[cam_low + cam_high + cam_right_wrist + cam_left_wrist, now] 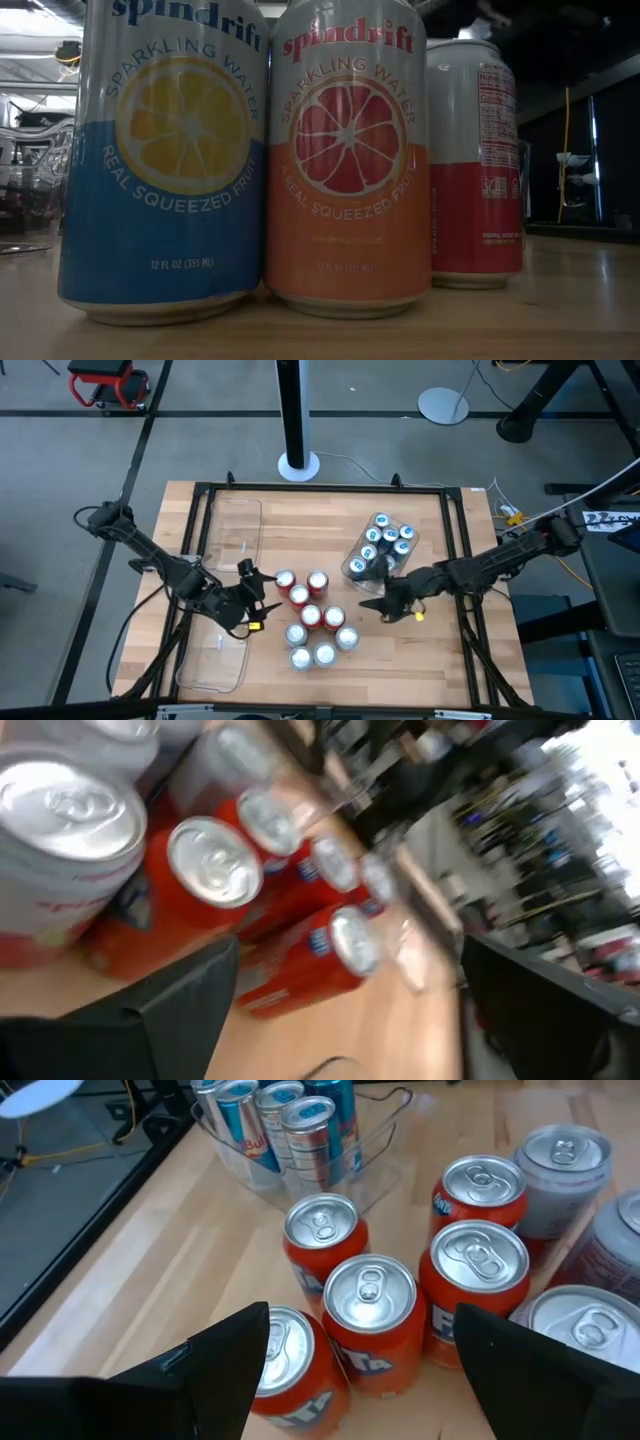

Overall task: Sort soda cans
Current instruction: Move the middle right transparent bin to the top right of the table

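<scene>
**Two arms flank a cluster of cans on a wooden table**

The table has a pale wood-plank top edged by a black frame, and it stands on a grey floor. Beyond its far edge a black pole rises from a round white base. A red stool stands in the far left corner of the room, and a second round white base lies off to the far right. Cables trail over the floor on the right.

A group of red cans and silver-grey cans stands loose near the middle of the table. The blue cans stand packed in a clear tray to the right and farther back. A second clear tray, long and narrow, lies along the left side with nothing in it.

The left gripper sits just left of the red cans, its jaws spread and holding nothing. The right gripper is just right of the group, near the blue cans' tray, jaws likewise spread wide and empty.

From table height, three cans fill the view: a blue-bottomed can, an orange one and a red one, with a dark room behind.
</scene>
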{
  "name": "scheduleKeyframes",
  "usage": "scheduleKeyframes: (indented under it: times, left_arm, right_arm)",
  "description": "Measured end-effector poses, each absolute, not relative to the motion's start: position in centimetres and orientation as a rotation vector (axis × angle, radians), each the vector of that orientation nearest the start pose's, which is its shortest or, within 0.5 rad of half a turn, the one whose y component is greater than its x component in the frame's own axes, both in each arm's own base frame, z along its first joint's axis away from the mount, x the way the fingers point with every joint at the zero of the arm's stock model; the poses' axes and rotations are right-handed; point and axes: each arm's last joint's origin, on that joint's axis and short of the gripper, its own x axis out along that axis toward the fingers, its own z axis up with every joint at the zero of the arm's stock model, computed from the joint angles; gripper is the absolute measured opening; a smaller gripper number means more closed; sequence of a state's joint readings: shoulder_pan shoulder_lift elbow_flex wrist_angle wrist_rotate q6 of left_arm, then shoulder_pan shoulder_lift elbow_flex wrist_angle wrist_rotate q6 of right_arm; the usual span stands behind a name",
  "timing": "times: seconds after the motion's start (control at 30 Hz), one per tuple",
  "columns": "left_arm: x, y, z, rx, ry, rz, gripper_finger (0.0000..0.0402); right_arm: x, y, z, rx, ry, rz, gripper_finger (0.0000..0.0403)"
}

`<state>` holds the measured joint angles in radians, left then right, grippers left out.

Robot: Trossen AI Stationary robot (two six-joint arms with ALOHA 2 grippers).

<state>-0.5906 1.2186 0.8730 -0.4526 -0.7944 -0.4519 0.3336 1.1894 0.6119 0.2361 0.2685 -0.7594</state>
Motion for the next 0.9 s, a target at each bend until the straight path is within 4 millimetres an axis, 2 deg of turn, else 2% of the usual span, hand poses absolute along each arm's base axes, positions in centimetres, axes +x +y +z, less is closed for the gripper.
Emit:
scheduleKeyframes:
  times: [0.17,0.43,0.9]
  left_arm:
    - [21.1,-11.9,26.2,0.067,0.548,0.319,0.0305]
    - [21.1,-11.9,26.2,0.061,0.547,0.322,0.0305]
    - [21.1,-11.9,26.2,0.054,0.547,0.324,0.0305]
  right_arm:
    - [25.1,7.9,21.5,-0.809,0.432,0.223,0.0380]
    - [25.6,7.7,18.9,-0.830,0.596,0.146,0.0380]
    - [23.3,6.7,17.3,-0.930,0.910,0.127,0.0380]
